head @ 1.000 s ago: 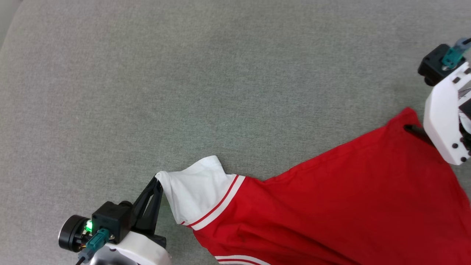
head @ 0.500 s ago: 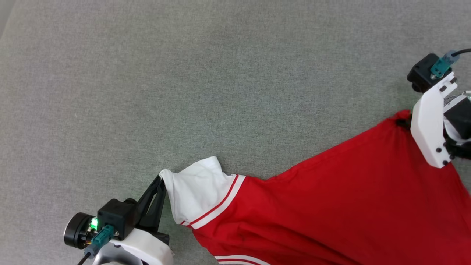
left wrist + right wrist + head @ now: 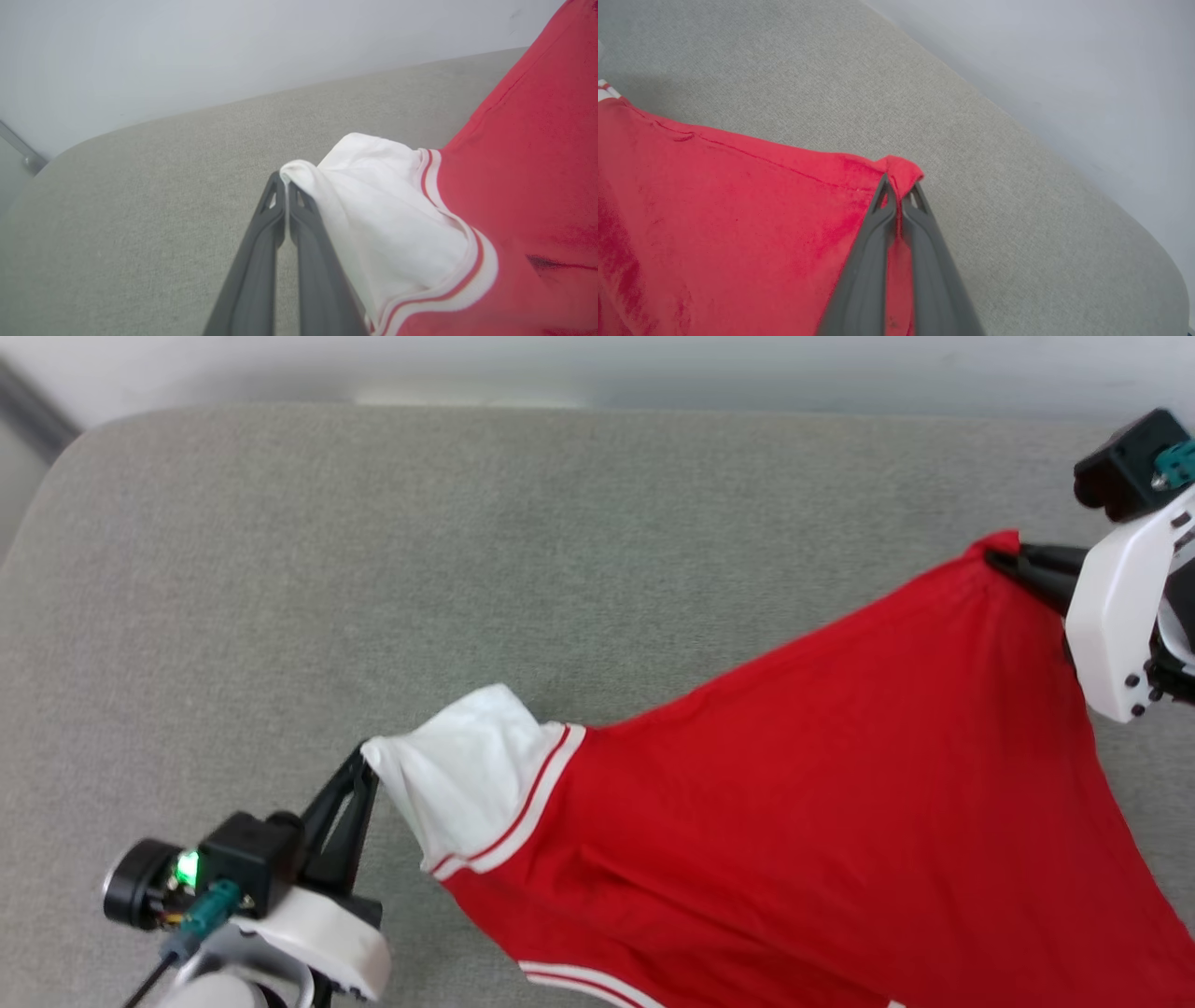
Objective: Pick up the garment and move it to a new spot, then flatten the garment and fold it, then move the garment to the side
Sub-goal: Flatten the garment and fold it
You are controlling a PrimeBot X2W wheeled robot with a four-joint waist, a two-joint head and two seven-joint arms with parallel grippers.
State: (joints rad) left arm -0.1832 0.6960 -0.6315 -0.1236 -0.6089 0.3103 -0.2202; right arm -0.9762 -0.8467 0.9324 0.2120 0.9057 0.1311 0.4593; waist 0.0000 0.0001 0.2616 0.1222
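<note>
Head view, L gripper (image 3: 365, 761): lower left, fingers pointing up and to the right, pinched together on the tip of the white sleeve (image 3: 457, 784).
L wrist view: both fingers pressed flat to each other, sleeve edge caught at the very tips, cloth drawn to a point there.
Sleeve: white, w/ red-and-white striped trim (image 3: 523, 803) where it joins the red body; it bulges up just right of the L fingertips.
Garment (image 3: 794, 784): red, plain side up, no lettering visible. Spread btwn both grippers; top edge runs taut from the sleeve up to the R corner. Lower part goes off the bottom of the head view. It covers the centre-right of the cushion (image 3: 373, 569).
R gripper (image 3: 995, 558): upper right, fingers pointing left, clamped on the red hem corner.
R wrist view: fingertips closed, a small fold of red cloth poking out past them.
Cushion: grey fabric, rounded far corners, pale wall (image 3: 560, 364) behind it.
</note>
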